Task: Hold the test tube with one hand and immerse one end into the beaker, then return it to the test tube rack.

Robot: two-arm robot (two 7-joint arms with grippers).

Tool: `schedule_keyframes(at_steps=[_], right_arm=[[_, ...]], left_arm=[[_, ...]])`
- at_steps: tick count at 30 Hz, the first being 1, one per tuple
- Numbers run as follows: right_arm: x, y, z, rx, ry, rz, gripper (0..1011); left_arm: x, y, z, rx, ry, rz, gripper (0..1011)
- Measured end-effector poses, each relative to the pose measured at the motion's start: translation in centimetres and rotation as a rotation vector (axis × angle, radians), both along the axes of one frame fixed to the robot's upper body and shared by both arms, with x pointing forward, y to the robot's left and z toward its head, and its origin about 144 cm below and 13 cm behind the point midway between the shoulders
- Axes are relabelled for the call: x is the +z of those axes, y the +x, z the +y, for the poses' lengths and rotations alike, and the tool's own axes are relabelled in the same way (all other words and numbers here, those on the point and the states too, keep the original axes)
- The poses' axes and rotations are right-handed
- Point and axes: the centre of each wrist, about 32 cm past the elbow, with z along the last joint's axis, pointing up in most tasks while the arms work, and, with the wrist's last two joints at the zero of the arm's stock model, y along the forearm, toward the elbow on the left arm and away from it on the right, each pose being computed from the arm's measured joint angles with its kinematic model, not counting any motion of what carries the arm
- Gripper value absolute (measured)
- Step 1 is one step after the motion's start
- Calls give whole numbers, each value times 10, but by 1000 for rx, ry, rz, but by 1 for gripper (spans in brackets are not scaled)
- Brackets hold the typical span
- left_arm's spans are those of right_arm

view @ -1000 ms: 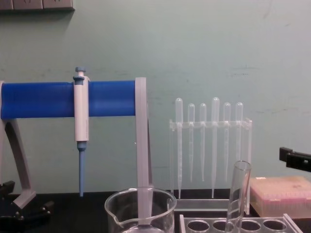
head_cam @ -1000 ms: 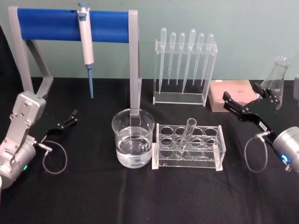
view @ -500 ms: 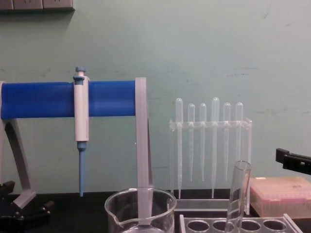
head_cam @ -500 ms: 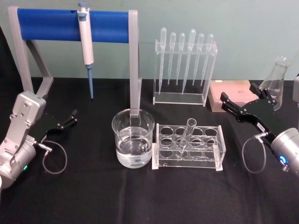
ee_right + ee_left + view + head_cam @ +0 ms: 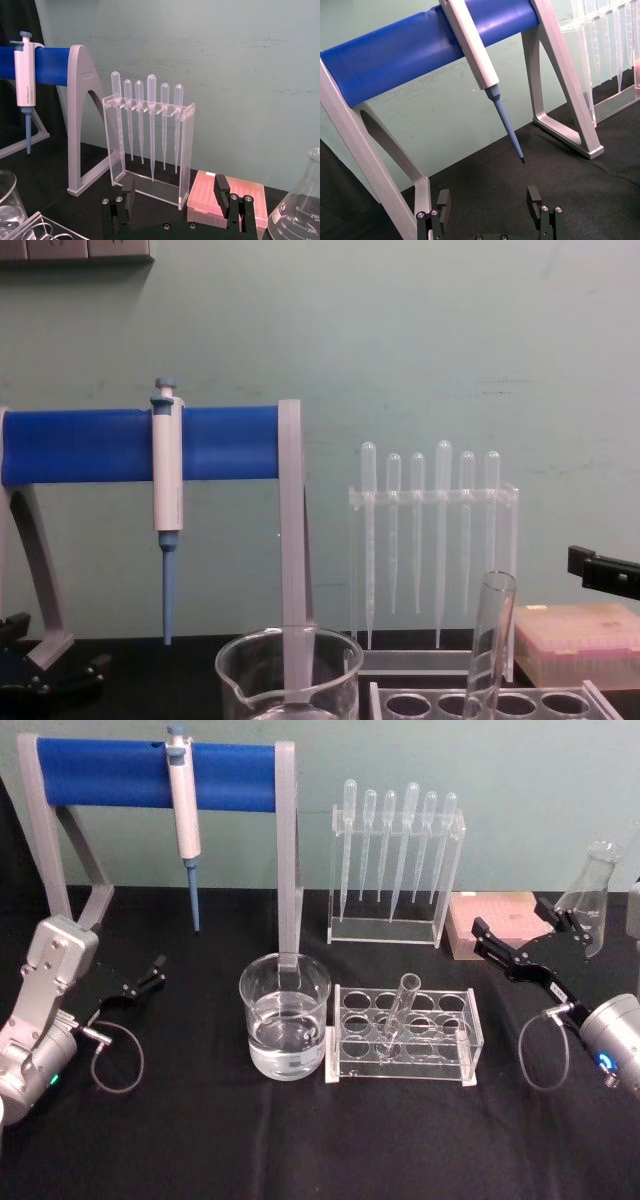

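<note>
**Test tube leaning in its rack, both grippers empty**

The test tube [image 5: 398, 1011] stands in the clear acrylic rack [image 5: 404, 1035], long axis near vertical but tilted, open rim up and leaning toward the right and back. It is clear glass, taller than the water-filled beaker [image 5: 284, 1016] just left of the rack. The right gripper [image 5: 522, 940] hovers near the pink tip box [image 5: 495, 923], fingers apart. The left gripper [image 5: 146, 977] sits at the left, fingers apart, holding nothing.
</note>
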Motion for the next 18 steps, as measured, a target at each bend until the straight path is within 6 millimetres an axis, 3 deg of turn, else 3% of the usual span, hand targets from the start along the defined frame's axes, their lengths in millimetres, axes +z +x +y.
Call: schedule_keyframes(at_steps=[18], right_arm=[[0, 0, 0, -2, -1, 1, 1002]], left_arm=[[0, 0, 0, 0, 0, 0, 1000]])
